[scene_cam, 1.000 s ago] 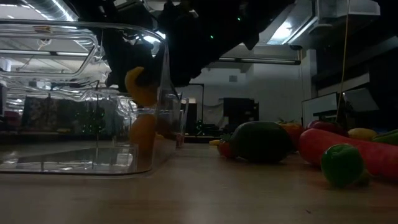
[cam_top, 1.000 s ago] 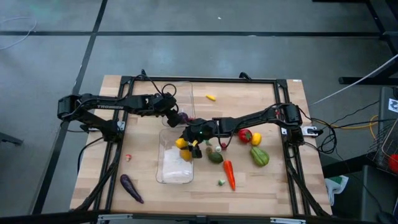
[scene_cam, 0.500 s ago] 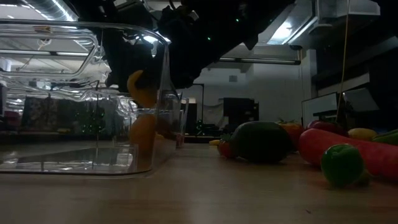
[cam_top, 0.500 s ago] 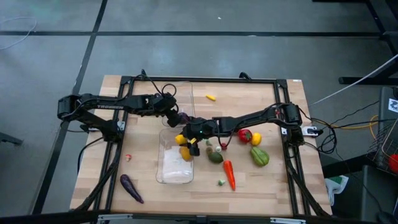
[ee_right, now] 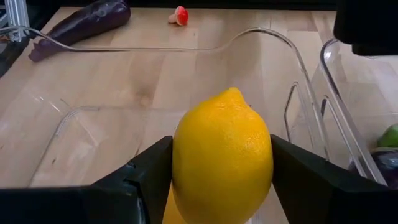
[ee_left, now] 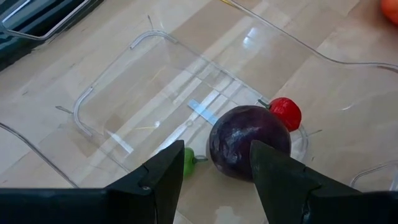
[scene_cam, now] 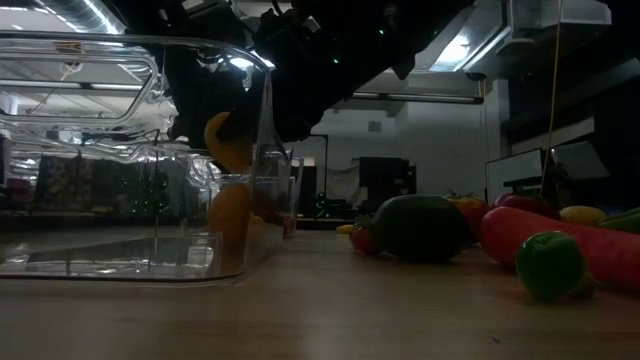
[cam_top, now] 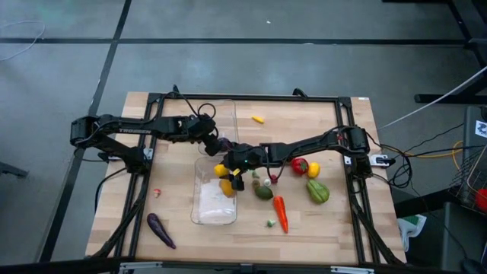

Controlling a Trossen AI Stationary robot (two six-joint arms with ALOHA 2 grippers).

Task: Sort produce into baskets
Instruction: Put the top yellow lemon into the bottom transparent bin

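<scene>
Two clear baskets stand mid-table, a far one (cam_top: 221,114) and a near one (cam_top: 205,209). My right gripper (cam_top: 227,173) reaches in from the right, shut on a yellow lemon (ee_right: 222,155) above the near basket's far end. An orange piece (scene_cam: 230,215) lies on that basket's floor below the lemon. My left gripper (ee_left: 216,155) hangs open over the far basket's near end. There a round purple piece (ee_left: 239,134), a tiny red piece (ee_left: 285,112) and a small green one (ee_left: 188,160) rest on the basket's floor. My right gripper pinches the lemon's two long sides (ee_right: 181,168) between its two fingers (ee_right: 143,180). The fingers slant down from the table's right. The lemon (scene_cam: 226,140) is lifted clear, above the near basket's floor, its pointed end up in the wrist view.
Loose produce lies right of the near basket: an avocado (cam_top: 262,192), a carrot (cam_top: 280,213), a green pepper (cam_top: 317,190), a red pepper (cam_top: 300,165) and a yellow piece (cam_top: 313,169). An aubergine (cam_top: 160,230) lies near left, and a small yellow piece (cam_top: 258,119) at the far side.
My right gripper has rolled a little at the wrist, and the lemon in it has shifted slightly toward the table's far edge, staying over the near basket.
</scene>
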